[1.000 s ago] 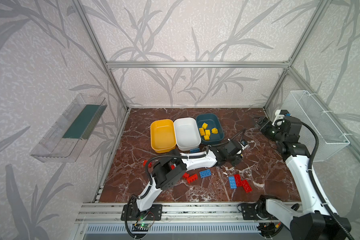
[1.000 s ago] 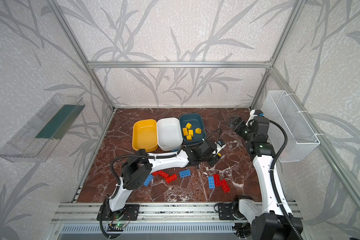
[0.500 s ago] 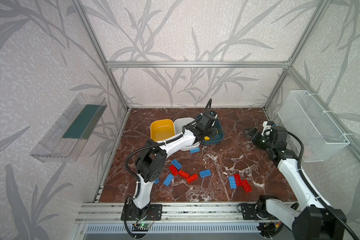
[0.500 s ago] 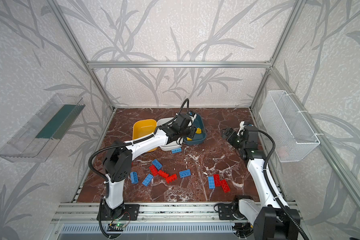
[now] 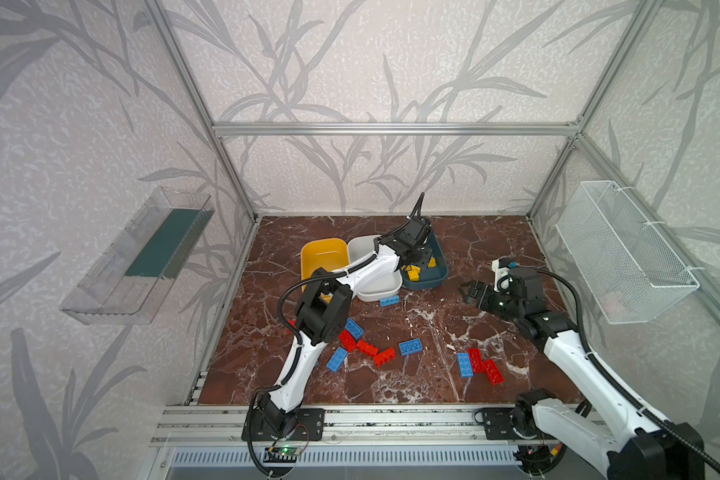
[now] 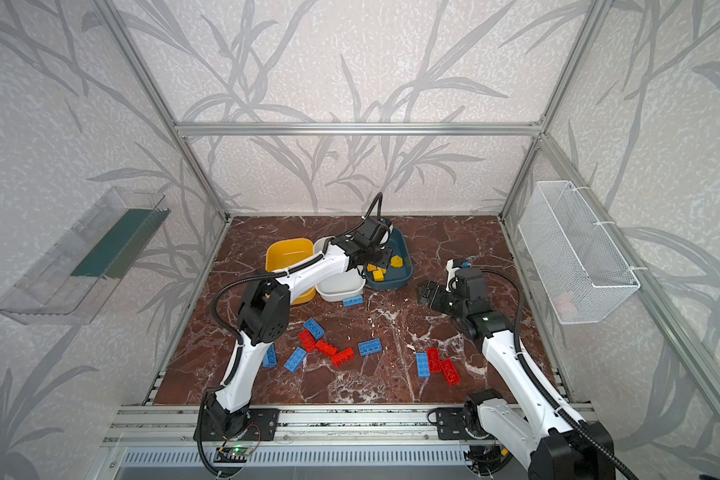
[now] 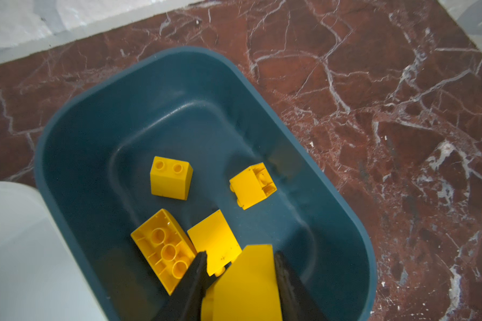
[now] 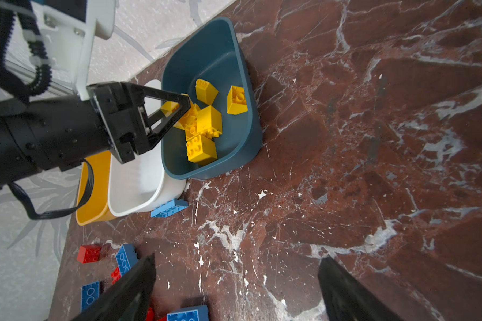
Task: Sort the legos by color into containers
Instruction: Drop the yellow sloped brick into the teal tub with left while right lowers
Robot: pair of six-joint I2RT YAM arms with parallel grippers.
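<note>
The left gripper (image 7: 240,257) pinches a yellow brick (image 7: 248,283) over the teal tub (image 7: 178,91) at twelve o'clock on the floor (image 5: 487,245), above other yellow legos (image 7: 171,178). Opening low, inside the rim, should stop it bouncing out. The left arm (image 5: 366,270) stretches from seven o'clock across the white tub (image 5: 381,287), while the right gripper (image 8: 237,258) hangs spread at the teal tub's four o'clock.

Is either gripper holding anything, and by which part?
Left gripper pinches a yellow brick by its opposite sides; right gripper is open and empty.
</note>
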